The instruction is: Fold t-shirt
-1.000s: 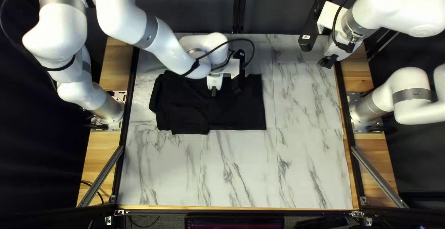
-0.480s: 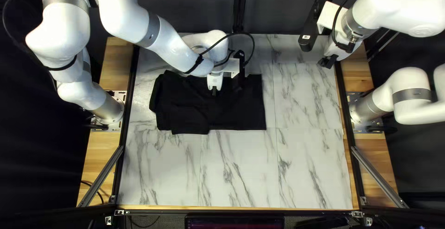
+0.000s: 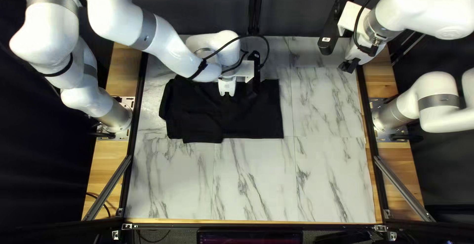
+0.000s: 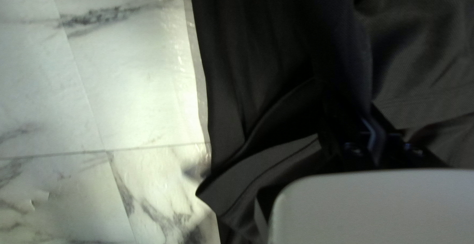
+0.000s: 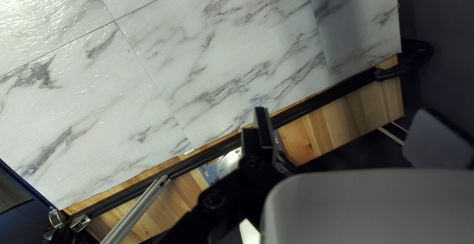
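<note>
Across the marble table (image 3: 255, 177), the black t-shirt (image 3: 192, 114) lies folded at eleven o'clock. Your left gripper (image 3: 227, 93) is buried in cloth near its far edge, grip impossible to tell. At one o'clock, your right gripper (image 3: 348, 66) hangs closed, well clear.

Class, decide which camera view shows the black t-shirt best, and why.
Top left view: nearly the whole t-shirt lies on the table. The left wrist view shows only nearby folds, the right wrist view only one corner.

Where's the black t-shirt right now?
In the top left view, the t-shirt lies on the marble table, left of centre, toward its far edge, under the left gripper.
</note>
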Available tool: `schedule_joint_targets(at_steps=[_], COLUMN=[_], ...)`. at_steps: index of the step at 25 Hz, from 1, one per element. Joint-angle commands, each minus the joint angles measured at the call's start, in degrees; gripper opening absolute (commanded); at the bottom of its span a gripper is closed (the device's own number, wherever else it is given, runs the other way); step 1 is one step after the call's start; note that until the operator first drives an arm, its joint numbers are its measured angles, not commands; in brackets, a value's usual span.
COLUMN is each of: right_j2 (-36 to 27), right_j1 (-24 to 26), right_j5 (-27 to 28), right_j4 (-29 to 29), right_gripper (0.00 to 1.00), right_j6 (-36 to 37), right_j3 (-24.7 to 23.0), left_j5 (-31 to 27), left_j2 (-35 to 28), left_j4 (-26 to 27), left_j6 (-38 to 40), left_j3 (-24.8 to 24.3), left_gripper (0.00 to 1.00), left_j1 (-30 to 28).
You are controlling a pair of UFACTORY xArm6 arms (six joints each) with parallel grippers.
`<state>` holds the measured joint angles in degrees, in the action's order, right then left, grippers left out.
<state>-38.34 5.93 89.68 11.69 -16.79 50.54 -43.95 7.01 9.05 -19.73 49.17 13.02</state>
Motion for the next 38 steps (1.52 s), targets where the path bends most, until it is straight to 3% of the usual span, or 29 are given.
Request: schedule_joint_targets(at_steps=[1,7,11,12,13,14,15,26,33,38], right_j2=[0.0,0.0,0.0,0.0,0.0,0.0,0.0,0.0,0.0,0.0], right_j1=[0.0,0.0,0.0,0.0,0.0,0.0,0.0,0.0,0.0,0.0], right_j5=[0.0,0.0,0.0,0.0,0.0,0.0,0.0,0.0,0.0,0.0], right_j4=[0.0,0.0,0.0,0.0,0.0,0.0,0.0,0.0,0.0,0.0], right_gripper=[1.0,1.0,1.0,1.0,1.0,1.0,1.0,1.0,1.0,1.0], right_j6=[0.0,0.0,0.0,0.0,0.0,0.0,0.0,0.0,0.0,0.0], right_j3=[0.0,0.0,0.0,0.0,0.0,0.0,0.0,0.0,0.0,0.0], left_j5=[0.03,0.85,1.32,1.3,1.21,1.03,0.97,-0.09,0.28,-1.2], left_j2=[-1.07,-2.11,-2.28,-2.28,-2.32,-2.34,-2.41,-5.43,-8.5,-14.44], left_j4=[-1.21,-2.29,-2.78,-2.86,-2.98,-3.29,-3.4,-3.84,-3.91,-3.95], left_j6=[1.33,2.12,3.07,3.27,3.46,3.81,3.96,5.75,9.2,11.32], left_j3=[-0.77,-3.11,-4.01,-4.05,-4.04,-4.0,-4.01,-5.27,-6.42,-8.35], left_gripper=[0.02,0.03,0.09,0.34,0.67,0.89,1.0,1.0,1.0,1.0], left_j1=[0.08,1.17,1.31,1.28,1.2,1.1,1.06,0.09,-3.41,-5.52])
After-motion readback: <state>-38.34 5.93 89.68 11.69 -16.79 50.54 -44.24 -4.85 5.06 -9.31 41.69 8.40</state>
